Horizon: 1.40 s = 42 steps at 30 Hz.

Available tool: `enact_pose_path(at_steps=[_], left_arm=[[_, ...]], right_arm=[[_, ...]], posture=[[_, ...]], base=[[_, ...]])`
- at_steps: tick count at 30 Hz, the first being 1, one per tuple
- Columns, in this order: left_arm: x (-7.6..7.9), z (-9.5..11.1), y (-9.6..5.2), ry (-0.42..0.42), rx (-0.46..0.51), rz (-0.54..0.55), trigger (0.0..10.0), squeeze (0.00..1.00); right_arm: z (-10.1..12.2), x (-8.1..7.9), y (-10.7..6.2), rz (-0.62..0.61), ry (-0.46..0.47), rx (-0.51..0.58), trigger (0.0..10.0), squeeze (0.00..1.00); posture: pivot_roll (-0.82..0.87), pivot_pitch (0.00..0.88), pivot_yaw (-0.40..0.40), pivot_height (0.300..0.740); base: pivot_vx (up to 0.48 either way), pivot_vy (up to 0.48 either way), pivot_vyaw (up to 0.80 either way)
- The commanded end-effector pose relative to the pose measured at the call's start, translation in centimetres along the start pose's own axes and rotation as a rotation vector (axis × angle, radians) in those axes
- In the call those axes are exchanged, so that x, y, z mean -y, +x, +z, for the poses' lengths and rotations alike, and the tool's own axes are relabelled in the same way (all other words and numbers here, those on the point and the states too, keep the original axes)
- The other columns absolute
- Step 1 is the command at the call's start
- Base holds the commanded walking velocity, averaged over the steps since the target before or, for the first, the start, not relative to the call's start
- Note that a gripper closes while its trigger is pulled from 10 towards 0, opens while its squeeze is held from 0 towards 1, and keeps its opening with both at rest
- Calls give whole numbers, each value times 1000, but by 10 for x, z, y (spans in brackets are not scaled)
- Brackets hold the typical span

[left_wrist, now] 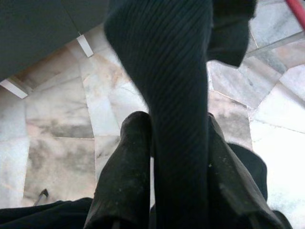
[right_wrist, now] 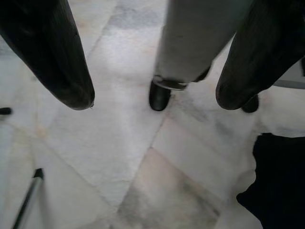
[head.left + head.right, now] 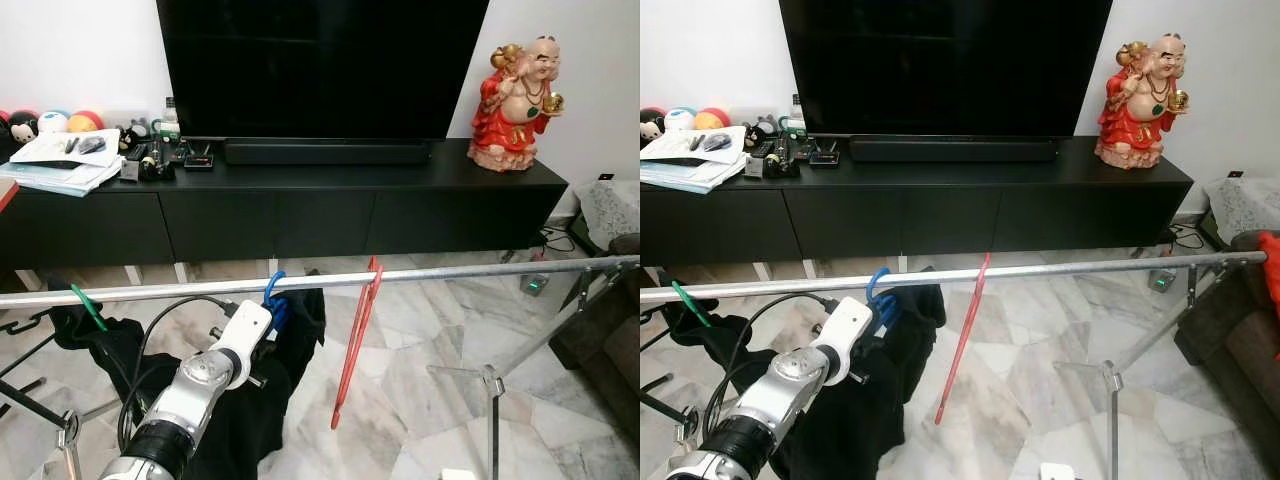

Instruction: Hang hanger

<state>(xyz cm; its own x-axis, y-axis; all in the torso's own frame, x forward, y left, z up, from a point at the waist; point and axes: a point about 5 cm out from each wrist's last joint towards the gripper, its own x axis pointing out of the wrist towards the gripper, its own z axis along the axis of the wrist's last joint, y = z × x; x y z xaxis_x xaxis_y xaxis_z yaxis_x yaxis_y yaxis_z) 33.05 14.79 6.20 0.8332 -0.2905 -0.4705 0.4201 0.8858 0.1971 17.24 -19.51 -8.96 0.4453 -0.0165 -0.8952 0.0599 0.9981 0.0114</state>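
Observation:
A silver rail (image 3: 450, 273) runs across in front of me. A blue hanger (image 3: 272, 286) hooks over it and carries a dark ribbed garment (image 3: 302, 335). My left gripper (image 1: 174, 125) is just under the rail at that hanger, and its black fingers (image 1: 125, 171) are shut on the dark fabric. To its right an empty red hanger (image 3: 355, 340) hangs from the rail. At the far left a green hanger (image 3: 88, 306) holds another dark garment. My right gripper (image 2: 155, 98) hangs low over the marble floor, open and holding nothing.
Behind the rail stands a black TV console (image 3: 300, 215) with a large TV, a red figurine (image 3: 518, 95) and papers (image 3: 60, 160). The rack's metal legs (image 3: 490, 385) stand on the floor to the right. A dark sofa (image 3: 612, 330) is at the far right.

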Motion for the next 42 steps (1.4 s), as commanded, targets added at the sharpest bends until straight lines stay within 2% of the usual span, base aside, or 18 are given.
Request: enact_pose_path(at_steps=[1, 9, 11, 15, 16, 19, 20, 22, 24, 25, 27, 29, 30, 31, 35, 38, 41, 42], left_arm=[[2, 3, -1, -5, 26, -16, 10000, 1000], [7, 19, -14, -30, 184, -96, 10000, 1000], [9, 21, -25, -28, 237, -160, 10000, 1000], [11, 14, -49, -3, 257, -280, 10000, 1000], [8, 8, -61, 3, 248, -309, 10000, 1000], [0, 1, -78, -19, 241, -339, 10000, 1000], [-8, -5, -93, -62, 234, -359, 10000, 835], [-11, -9, -101, -90, 232, -366, 10000, 792], [-18, -15, -107, -119, 209, -359, 10000, 373], [-35, -32, -114, -110, 129, -275, 10000, 0], [-41, -38, -116, -109, 99, -243, 10000, 0], [-51, -67, -116, -110, -48, -184, 10000, 0], [-51, -67, -116, -110, -48, -184, 10000, 0], [-56, -97, -115, -122, -192, -114, 10000, 0], [-54, -150, -109, -140, -425, 75, 10000, 0], [-49, -162, -104, -217, -447, 157, 10000, 0], [-32, -177, -94, -248, -495, 217, 10000, 0], [-32, -177, -94, -248, -495, 217, 10000, 0]], right_arm=[[-1, 0, 0, 0, -2, -5, 10000, 0], [0, 0, 0, 5, 2, -2, 10000, 0], [0, 0, 0, 7, 2, -1, 10000, 0], [-1, 0, 0, 8, 0, -2, 10000, 0], [-1, 0, 0, 8, -2, -4, 10000, 0], [-2, 0, 0, 8, -5, -5, 10000, 0], [-2, 0, 0, 9, -9, -8, 10000, 0], [-2, 0, 0, 9, -10, -9, 10000, 0], [-2, 0, 0, 9, -10, -9, 10000, 0], [-2, 0, 0, 10, -14, -10, 10000, 0], [-2, 0, 0, 11, -15, -10, 10000, 0], [-2, -1, 0, 13, -20, -10, 10000, 0], [-2, -1, 0, 13, -20, -10, 10000, 0], [-3, -2, 0, 15, -23, -10, 10000, 0], [-2, -6, 0, 35, -35, -1, 10000, 0], [-3, -7, 0, 43, -52, -3, 10000, 0], [-8, -7, 0, 46, -55, -23, 10000, 0], [-8, -7, 0, 46, -55, -23, 10000, 0]], posture=[[90, 0, -75, 740], [90, 0, -68, 740], [91, 0, -65, 740], [95, 0, -64, 740], [96, 0, -64, 740], [104, 0, -65, 740], [108, 0, -65, 740], [111, 0, -65, 740], [111, 0, -64, 740], [119, 0, -66, 740], [119, 0, -66, 740], [125, 0, -60, 740], [125, 0, -60, 740], [123, 0, -55, 740], [108, 0, -46, 740], [104, 0, -45, 740], [101, 0, -37, 740], [101, 0, -37, 740]], base=[[0, 0, 0], [0, 0, 0], [0, 0, 0], [0, 0, 0], [0, 0, 0], [0, 0, 0], [0, 0, 0], [0, 0, 0], [0, 0, 0], [0, 0, 0], [0, 0, 0], [0, 0, 0], [0, 0, 0], [0, 0, 0], [0, 0, 0], [0, 0, 679], [0, 0, 800], [0, 0, 800]])
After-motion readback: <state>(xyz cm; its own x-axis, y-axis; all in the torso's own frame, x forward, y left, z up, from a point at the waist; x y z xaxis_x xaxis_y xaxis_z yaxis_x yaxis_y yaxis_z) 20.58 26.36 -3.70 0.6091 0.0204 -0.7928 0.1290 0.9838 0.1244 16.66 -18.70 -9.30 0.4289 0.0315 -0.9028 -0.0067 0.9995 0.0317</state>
